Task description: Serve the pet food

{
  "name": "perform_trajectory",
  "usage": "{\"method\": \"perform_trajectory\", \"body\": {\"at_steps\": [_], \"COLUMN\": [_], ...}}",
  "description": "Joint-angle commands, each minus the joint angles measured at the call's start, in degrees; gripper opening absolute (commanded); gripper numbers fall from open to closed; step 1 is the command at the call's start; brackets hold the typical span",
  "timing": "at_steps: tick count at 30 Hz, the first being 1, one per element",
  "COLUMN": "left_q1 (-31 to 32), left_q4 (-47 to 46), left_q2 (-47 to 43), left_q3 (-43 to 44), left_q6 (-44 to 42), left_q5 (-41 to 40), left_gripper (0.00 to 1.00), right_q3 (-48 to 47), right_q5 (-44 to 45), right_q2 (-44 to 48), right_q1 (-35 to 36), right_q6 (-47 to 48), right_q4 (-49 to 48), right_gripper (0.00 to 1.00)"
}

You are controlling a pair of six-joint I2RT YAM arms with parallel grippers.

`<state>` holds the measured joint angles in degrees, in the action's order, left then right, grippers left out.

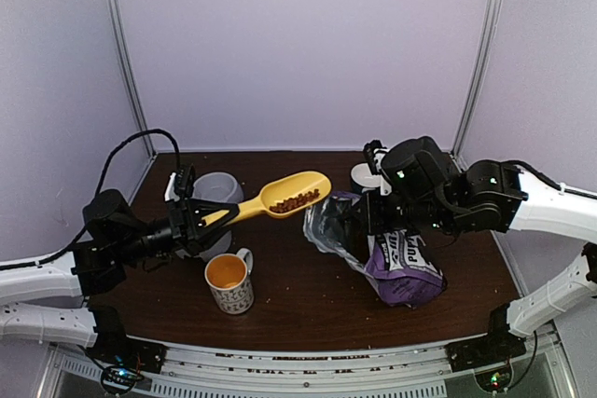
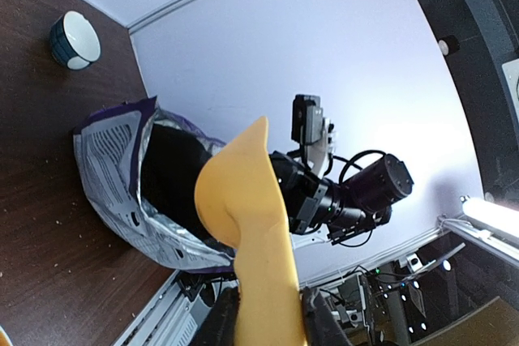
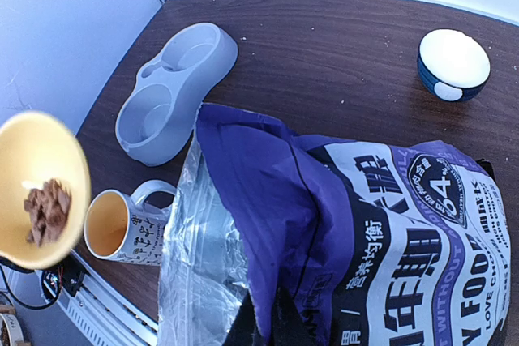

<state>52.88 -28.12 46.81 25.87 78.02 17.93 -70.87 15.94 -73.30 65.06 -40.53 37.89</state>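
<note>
- The kibble is a small heap of brown, dry, knobbly pellets. It lies in the bowl of the scoop, held up off the table, behind the mug and to its right.
- The scoop is smooth yellow plastic with a long flat handle that widens into a shallow oval bowl. Its long axis runs from behind the mug's left side out to the right. It sits roughly level with the open face up, and the bowl end points at the bag.
- The left gripper, behind the mug and to its left, has its fingers closed onto the two sides of the scoop's handle.
- The bag lies to the right of the mug. It is glossy purple film with a white printed band and a crinkled silver lining. Its mouth gapes toward the scoop.
- The right gripper, right of the mug and farther back, pinches the bag's raised rim and holds the mouth open.
- The mug is glazed ceramic, orange inside and patterned outside, and stands upright.
- A grey moulded double feeder sits behind the mug. A small round blue-and-white bowl stands far back to its right.
</note>
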Motion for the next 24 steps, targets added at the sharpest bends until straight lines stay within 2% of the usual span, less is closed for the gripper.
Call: {"method": "perform_trajectory", "body": {"at_steps": [1, 5, 10, 15, 20, 24], "left_q1": [-3.0, -7.1, -15.7, -26.7, -37.3, -43.3], "left_q4": [1.3, 3.7, 13.7, 18.3, 18.6, 18.7], "left_q2": [-1.3, -3.9, -10.0, -14.5, -16.6, -16.9], "left_q3": [3.1, 2.6, 2.6, 0.0, -3.9, -5.8], "left_q6": [-0.4, 1.3, -0.1, -0.5, -0.5, -1.2], "left_q5": [0.9, -0.2, -0.7, 4.9, 11.3, 14.1], "left_gripper": [0.0, 0.0, 0.0, 0.0, 0.0, 0.0], "right_q3": [-0.8, -1.0, -0.9, -0.8, -0.8, -0.8], "right_q5": [2.2, 2.4, 2.6, 2.4, 2.5, 2.5], "right_q2": [0.7, 0.9, 1.1, 1.2, 1.3, 1.3], "right_q1": [-0.7, -0.7, -0.7, -0.8, -0.8, -0.9], "right_q6": [-0.4, -0.3, -0.3, -0.4, -0.2, -0.2], "right_q4": [0.1, 0.4, 0.5, 0.2, 0.2, 0.2], "right_gripper": [0.0, 0.0, 0.0, 0.0, 0.0, 0.0]}}
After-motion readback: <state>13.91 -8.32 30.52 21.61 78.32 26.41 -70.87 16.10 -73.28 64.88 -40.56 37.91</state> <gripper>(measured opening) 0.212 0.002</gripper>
